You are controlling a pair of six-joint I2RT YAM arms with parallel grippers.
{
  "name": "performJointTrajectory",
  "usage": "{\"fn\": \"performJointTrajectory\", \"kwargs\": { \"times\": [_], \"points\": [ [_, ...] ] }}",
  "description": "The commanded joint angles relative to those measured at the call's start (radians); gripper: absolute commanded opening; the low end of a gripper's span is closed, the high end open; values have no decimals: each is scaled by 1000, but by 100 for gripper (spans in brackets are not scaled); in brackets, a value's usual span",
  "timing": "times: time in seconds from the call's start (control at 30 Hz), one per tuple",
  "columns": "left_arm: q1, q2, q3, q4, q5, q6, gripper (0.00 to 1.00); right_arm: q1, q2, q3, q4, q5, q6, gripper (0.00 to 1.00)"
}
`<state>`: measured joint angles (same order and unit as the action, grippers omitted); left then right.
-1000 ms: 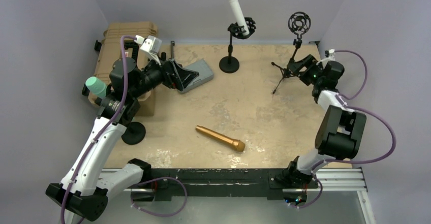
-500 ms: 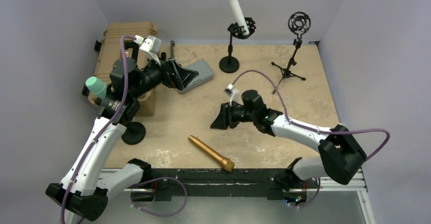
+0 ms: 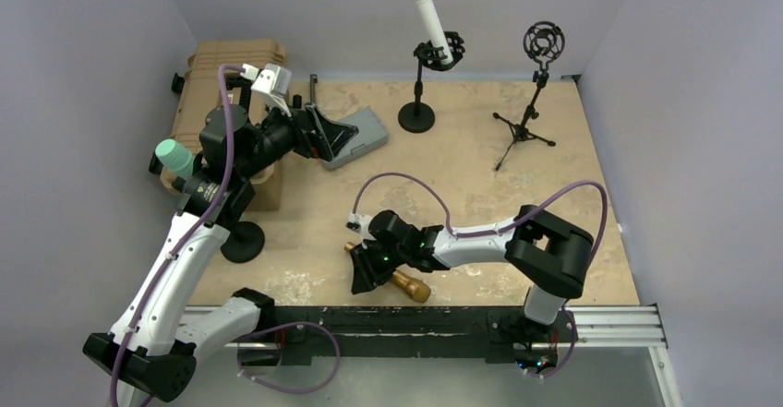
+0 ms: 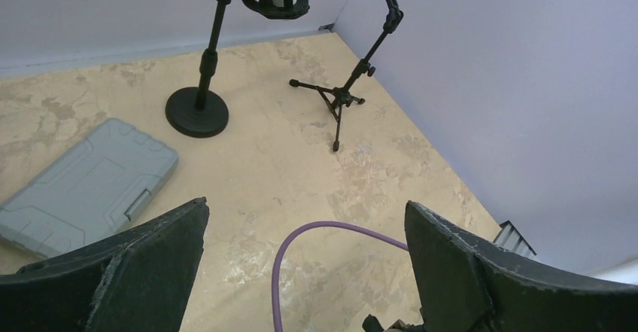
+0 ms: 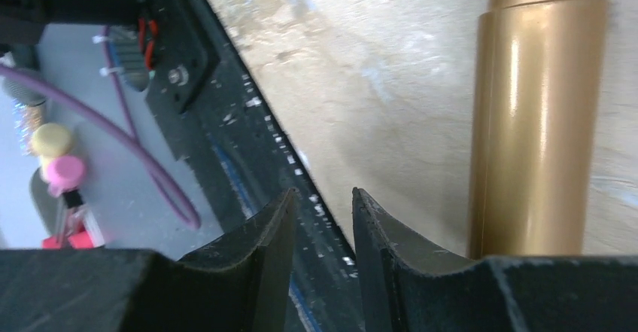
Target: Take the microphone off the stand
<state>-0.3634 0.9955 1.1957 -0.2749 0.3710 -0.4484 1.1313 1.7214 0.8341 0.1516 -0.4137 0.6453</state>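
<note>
A mottled tan counter (image 3: 480,176) carries a gold microphone (image 3: 413,287) lying flat near its front edge. Toward the back are a round-base stand (image 3: 416,116) and, apart to its right, a tripod stand (image 3: 522,130). A grey case (image 3: 360,137) lies flat at back left, a tan hard case (image 3: 208,84) sits at the left edge, and a black round base (image 3: 243,241) stands nearer the front.

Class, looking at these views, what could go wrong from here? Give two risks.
1. The right gripper has a narrow gap that holds nothing. The gold microphone lies outside its finger, near the front edge of the table, so a nudge might roll it off.
2. The white microphone sits in its stand untouched, so effort here may be misdirected.
</note>
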Motion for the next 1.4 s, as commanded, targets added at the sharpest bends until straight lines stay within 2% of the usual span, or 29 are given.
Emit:
{"fn": "performJointTrajectory", "kwargs": {
  "times": [0.0, 0.1, 0.53, 1.03, 1.37],
  "points": [
    [-6, -6, 1, 12, 3, 20, 100, -5, -8, 44, -95, 188, -61, 32],
    [-6, -5, 1, 11, 3, 20, 100, -4, 7, 43, -147, 254, -81, 32],
    [-7, 0, 2, 13, 14, 16, 100, -5, -36, 4, -178, 367, -67, 32],
    [-6, 0, 3, 16, 20, 13, 100, -28, -71, 71, -334, 606, -106, 36],
    [-7, 2, 3, 16, 23, 11, 100, -28, -131, 81, -318, 554, -134, 37]
  ]
}}
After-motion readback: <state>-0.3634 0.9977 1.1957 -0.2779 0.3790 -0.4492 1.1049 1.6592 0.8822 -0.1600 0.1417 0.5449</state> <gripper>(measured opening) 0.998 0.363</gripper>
